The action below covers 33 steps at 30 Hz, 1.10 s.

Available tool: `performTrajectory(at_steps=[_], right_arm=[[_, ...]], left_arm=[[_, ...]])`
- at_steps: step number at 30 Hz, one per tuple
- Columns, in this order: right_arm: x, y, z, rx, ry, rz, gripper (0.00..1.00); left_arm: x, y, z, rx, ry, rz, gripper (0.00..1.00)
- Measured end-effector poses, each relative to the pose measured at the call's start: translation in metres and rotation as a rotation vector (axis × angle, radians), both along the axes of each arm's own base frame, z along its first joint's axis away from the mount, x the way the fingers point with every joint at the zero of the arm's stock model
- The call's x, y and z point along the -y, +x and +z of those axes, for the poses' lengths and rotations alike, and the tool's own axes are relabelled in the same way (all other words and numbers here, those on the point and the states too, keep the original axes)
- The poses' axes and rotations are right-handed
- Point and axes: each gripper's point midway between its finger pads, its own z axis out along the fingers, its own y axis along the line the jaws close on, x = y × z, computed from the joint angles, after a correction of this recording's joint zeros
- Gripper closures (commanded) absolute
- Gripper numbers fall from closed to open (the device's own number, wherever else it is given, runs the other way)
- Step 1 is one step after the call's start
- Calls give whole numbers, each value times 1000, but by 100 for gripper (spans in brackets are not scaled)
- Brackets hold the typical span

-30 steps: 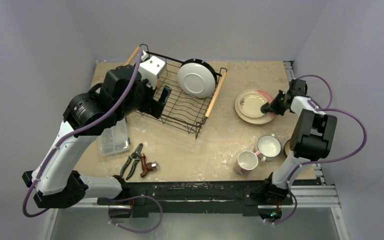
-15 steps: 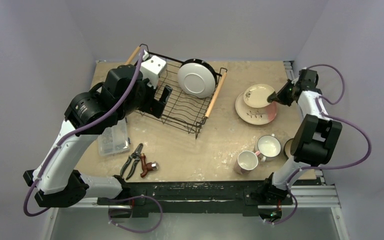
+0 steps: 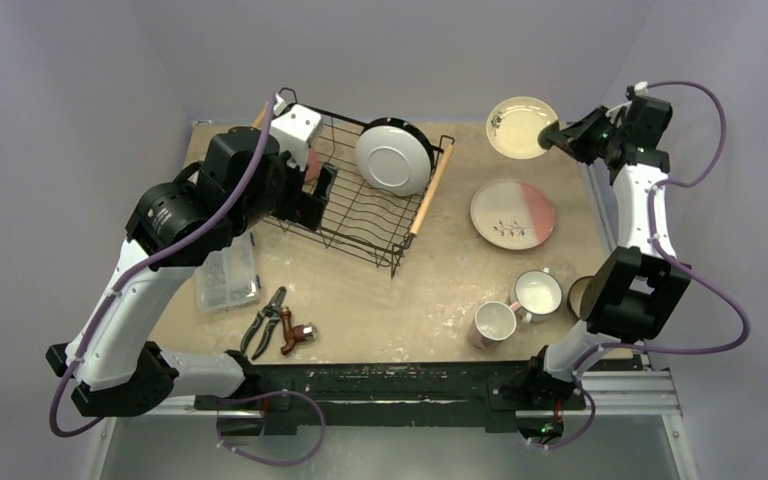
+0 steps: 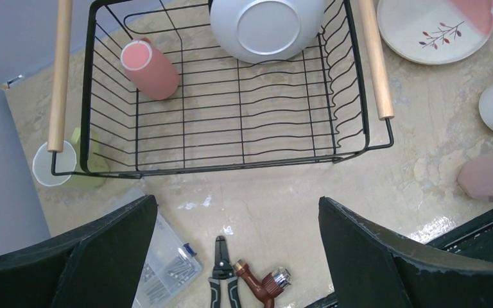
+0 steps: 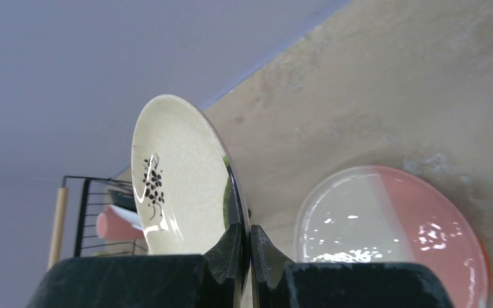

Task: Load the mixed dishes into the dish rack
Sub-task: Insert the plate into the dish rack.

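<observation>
The right fingers (image 5: 248, 249) are pinched shut on the rim of a small cream plate (image 5: 180, 173) (a dark sprig shows on its glossy face). A second ago it lay on the larger pink-and-cream plate (image 3: 513, 213); now it hangs on edge, clear of that plate, over the 1 o'clock corner of the tabletop (image 3: 430, 290). The left fingers (image 3: 317, 197) stay spread wide and empty at 9 o'clock of the black wire dish rack (image 4: 244, 168). Inside the rack a round white bowl (image 4: 266, 29) stands on edge and a matte pink mug (image 4: 151, 69) stands upside down.
</observation>
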Motion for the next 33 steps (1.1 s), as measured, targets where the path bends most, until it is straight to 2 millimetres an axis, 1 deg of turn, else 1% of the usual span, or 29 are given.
performTrajectory(at_steps=[4, 7, 8, 10, 13, 15, 17, 19, 21, 23, 25, 29, 33], right_arm=[[-25, 3, 26, 50, 88, 73, 100], [-55, 8, 50, 93, 118, 154, 100], [-70, 10, 59, 111, 124, 189, 100], [-107, 12, 77, 144, 140, 278, 100], [-164, 7, 91, 165, 177, 412, 100], [-205, -1, 92, 157, 205, 508, 100], [-242, -12, 86, 134, 229, 599, 100], [-275, -24, 77, 101, 248, 680, 100], [-302, -35, 69, 71, 259, 743, 100], [-320, -45, 63, 50, 271, 792, 100], [-333, -54, 62, 40, 281, 834, 100], [-348, -69, 65, 39, 296, 898, 100], [-359, -81, 67, 32, 310, 948, 100]], left_arm=[[-4, 2, 0, -11, -32, 33, 4], [-7, 4, 0, -29, -69, 57, 4], [-8, 5, 0, -38, -88, 69, 4], [-12, 7, 0, -59, -130, 99, 4], [-20, 13, -1, -96, -208, 158, 4], [-27, 18, -1, -133, -287, 207, 6], [-34, 22, 0, -175, -382, 257, 9], [-37, 26, 3, -221, -496, 295, 11], [-38, 31, 5, -266, -612, 320, 12], [-36, 36, 2, -320, -725, 336, 15], [-34, 41, -8, -388, -828, 348, 17], [-22, 47, -34, -540, -964, 363, 19], [-9, 52, -41, -615, -1043, 339, 20]])
